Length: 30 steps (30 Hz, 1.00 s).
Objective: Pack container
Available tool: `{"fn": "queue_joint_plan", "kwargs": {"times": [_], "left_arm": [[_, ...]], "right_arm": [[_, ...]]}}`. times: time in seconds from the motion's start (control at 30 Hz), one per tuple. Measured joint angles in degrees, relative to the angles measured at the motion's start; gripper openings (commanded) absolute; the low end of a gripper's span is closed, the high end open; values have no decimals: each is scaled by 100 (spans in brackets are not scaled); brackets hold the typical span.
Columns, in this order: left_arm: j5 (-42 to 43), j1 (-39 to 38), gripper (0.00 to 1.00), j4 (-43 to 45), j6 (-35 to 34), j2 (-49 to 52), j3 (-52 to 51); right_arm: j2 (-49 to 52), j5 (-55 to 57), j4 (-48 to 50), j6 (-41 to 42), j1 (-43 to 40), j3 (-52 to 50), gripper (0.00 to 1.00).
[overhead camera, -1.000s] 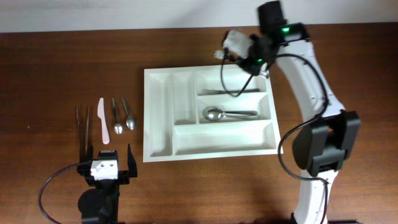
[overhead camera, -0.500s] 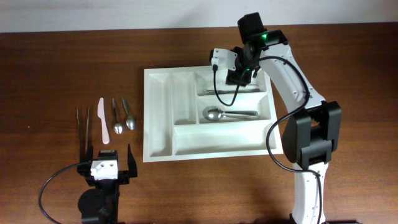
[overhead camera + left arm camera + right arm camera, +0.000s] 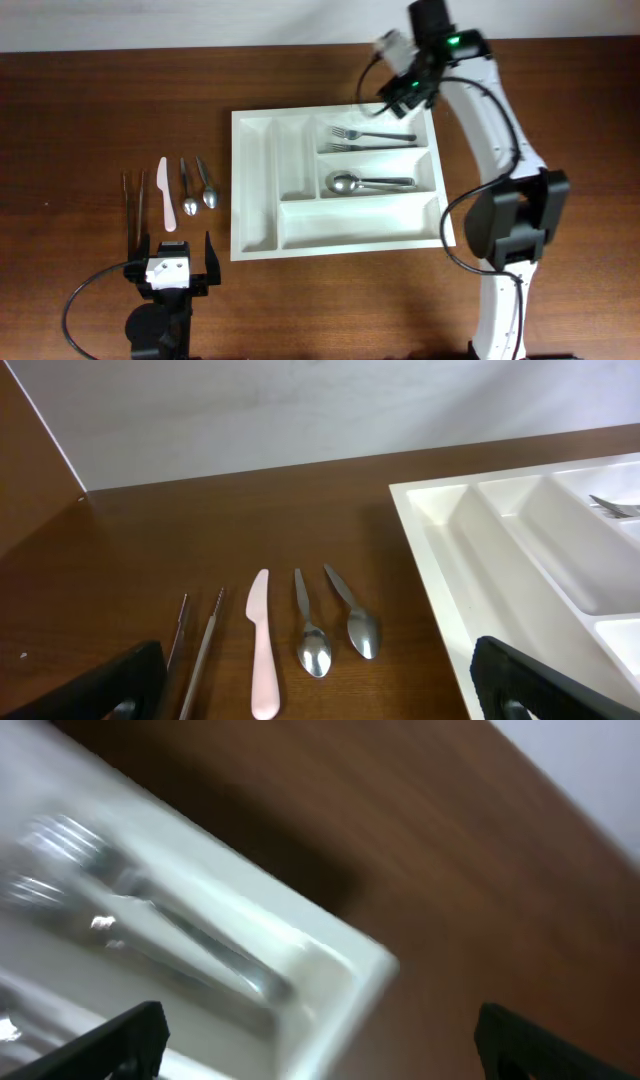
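Note:
The container (image 3: pixel 255 190) is a white cutlery tray in mid-table. Its far long compartment holds two forks (image 3: pixel 372 140), and the middle one holds a large spoon (image 3: pixel 366 182). My right gripper (image 3: pixel 403 100) hovers open over the tray's far right corner with nothing in it. Its blurred wrist view shows the forks (image 3: pixel 150 920) at left. My left gripper (image 3: pixel 170 262) rests open near the front left edge. Beyond the left gripper (image 3: pixel 320 700) lie a pink knife (image 3: pixel 262 650) and two spoons (image 3: pixel 332 628).
Left of the tray, two metal chopsticks (image 3: pixel 132 200), the pink knife (image 3: pixel 165 193) and two small spoons (image 3: pixel 197 187) lie in a row on the brown table. The tray's two narrow compartments and its near long compartment (image 3: pixel 360 222) hold nothing. The tray's left rim (image 3: pixel 440 570) shows at right.
The right gripper dipped into the far compartment, opened and let go of a second fork, then rose back toward the far right corner. The left arm stayed still.

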Motion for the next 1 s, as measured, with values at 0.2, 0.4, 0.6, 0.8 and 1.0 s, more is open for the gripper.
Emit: {"fn": "queue_joint_plan", "kwargs": {"times": [0.2,0.4,0.6,0.8,1.0], "left_arm": [[0,0,99,0,0,0,0],[0,0,99,0,-2,0,0],[2,0,99,0,0,0,0],[0,0,99,2,0,0,0],[96,2,99,262,0,0,0]], "right_arm": [[-48,404,-299,1495,-863,127,99],[-50,529,-308,2083,-1582,127,99],[-48,529,-310,2253,-1899,127,99],[-50,529,-310,2280,-1906,127,99],[-50,529,-310,2275,-1906,127,99]]}}
